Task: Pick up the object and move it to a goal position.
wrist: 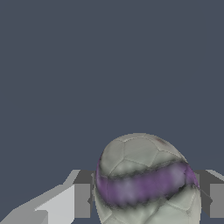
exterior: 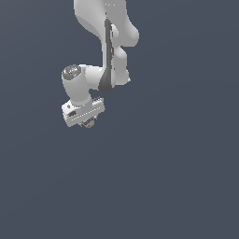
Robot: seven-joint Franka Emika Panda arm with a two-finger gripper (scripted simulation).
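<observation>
We see our gripper (exterior: 87, 122), left of the frame's center, clamped on the ball (wrist: 146, 181) between its fingers (wrist: 82, 200).

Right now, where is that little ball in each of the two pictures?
Exterior view: the ball is a tiny speck tucked under the white gripper head, left of centre.
Wrist view: the ball fills the lower middle, showing a purple band.
Shared landmark: the grey fingers flanking the ball on both sides.

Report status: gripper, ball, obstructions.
Gripper shut on ball, a finger on either side. Ball barely visible in exterior view. No obstructions in sight.
</observation>
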